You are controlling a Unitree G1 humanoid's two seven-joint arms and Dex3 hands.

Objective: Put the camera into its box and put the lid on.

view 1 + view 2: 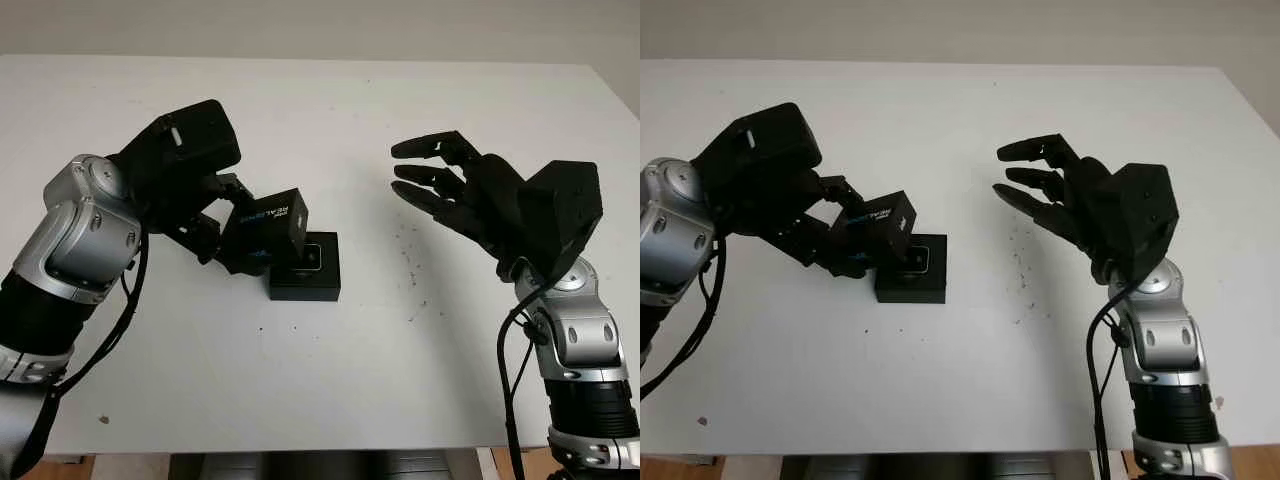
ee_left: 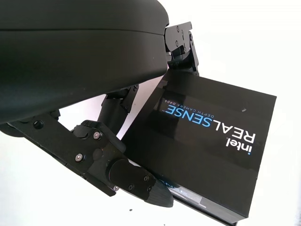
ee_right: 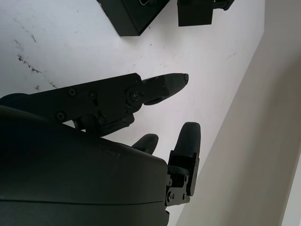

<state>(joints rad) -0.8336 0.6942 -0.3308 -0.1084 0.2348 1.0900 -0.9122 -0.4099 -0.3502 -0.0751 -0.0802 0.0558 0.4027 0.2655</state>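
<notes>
1. head views: the left hand (image 1: 215,215) grips the black lid (image 1: 268,232), tilted, its lower edge over the left side of the box (image 1: 305,268) on the white table (image 1: 320,370); the camera (image 1: 312,257) lies inside the box.
2. head views again: the right hand (image 1: 450,190) hangs above the table, well right of the box, holding nothing.
3. left wrist view: fingers (image 2: 122,176) clamp the lid's edges.
4. right wrist view: bare fingers (image 3: 162,87) over the table.

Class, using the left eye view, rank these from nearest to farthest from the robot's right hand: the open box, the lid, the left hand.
Measured from the right hand, open above the table's right side:
1. Box, on the table at centre, the camera inside.
2. Lid, tilted over the box's left edge.
3. Left hand, farthest left, fingers gripping the lid.
</notes>
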